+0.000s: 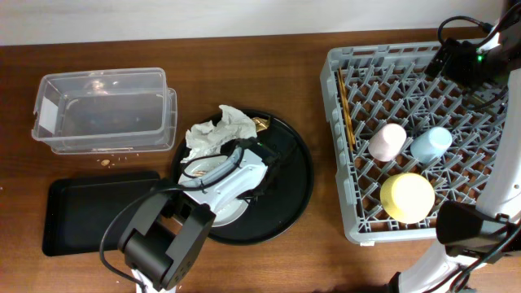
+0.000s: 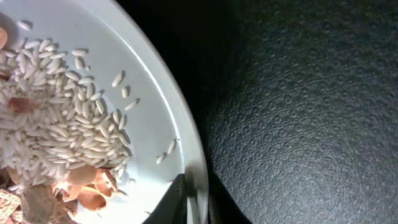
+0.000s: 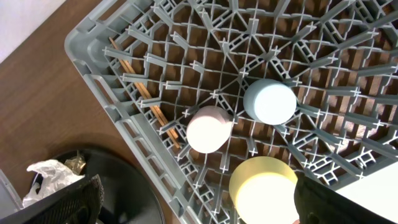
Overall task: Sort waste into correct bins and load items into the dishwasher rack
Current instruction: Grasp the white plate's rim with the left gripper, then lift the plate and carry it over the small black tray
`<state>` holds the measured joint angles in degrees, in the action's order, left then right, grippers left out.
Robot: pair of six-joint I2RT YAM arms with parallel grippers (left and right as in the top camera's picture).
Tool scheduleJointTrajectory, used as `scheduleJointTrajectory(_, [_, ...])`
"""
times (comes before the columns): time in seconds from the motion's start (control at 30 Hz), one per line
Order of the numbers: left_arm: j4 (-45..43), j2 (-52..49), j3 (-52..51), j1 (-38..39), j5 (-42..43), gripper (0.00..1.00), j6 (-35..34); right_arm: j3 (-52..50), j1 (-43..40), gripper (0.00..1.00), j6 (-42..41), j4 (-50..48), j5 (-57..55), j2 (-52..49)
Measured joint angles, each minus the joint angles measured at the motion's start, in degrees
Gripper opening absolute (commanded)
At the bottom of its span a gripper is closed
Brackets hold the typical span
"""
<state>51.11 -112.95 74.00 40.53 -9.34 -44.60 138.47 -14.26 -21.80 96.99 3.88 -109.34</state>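
My left gripper (image 2: 196, 202) is shut on the rim of the round pale-grey plate (image 2: 149, 81), which carries white rice grains and beige-brown food scraps (image 2: 87, 186). The plate (image 1: 226, 212) lies on the large round black tray (image 1: 293, 191), mostly under my left arm. Crumpled white tissue (image 1: 216, 134) and a gold-brown wrapper (image 1: 260, 124) lie at the tray's far edge. The grey dishwasher rack (image 1: 338, 163) holds the pink cup (image 1: 388, 140), light-blue cup (image 1: 431, 145), yellow bowl (image 1: 407, 197) and chopsticks (image 1: 346, 114). My right gripper (image 3: 199, 211) is open and empty above the rack.
The clear plastic tub (image 1: 102, 110) stands at the far left, empty. A few crumbs (image 1: 106, 161) lie on the table beside it. The shallow black rectangular tray (image 1: 89, 216) sits in front of the tub, left of the round tray.
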Motion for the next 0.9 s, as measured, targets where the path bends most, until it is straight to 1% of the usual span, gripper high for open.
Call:
scheduleJointTrajectory(0.27, [2.9, 0.1, 1.3, 0.1, -0.9, 0.01, 0.6, 0.0, 0.0, 0.99, 0.0, 0.0, 0.0, 0.0])
scheduleJointTrajectory(0.4, [7.5, 0.0, 3.9, 0.2, -0.7, 0.01, 0.6, 0.0, 0.0, 0.99, 0.0, 0.0, 0.0, 0.0])
scheduleJointTrajectory(0.73, [20.7, -0.2, 14.8, 0.2, 0.5, 0.01, 0.5, 0.0, 0.0, 0.99, 0.0, 0.0, 0.0, 0.0])
scheduleJointTrajectory(0.83, [22.9, -0.2, 17.5, -0.4, 0.6, 0.01, 0.6, 0.0, 0.0, 0.99, 0.0, 0.0, 0.0, 0.0])
scheduleJointTrajectory(0.9, [25.4, -0.2, 19.1, -2.1, 0.9, 0.01, 0.5, 0.0, 0.0, 0.99, 0.0, 0.0, 0.0, 0.0])
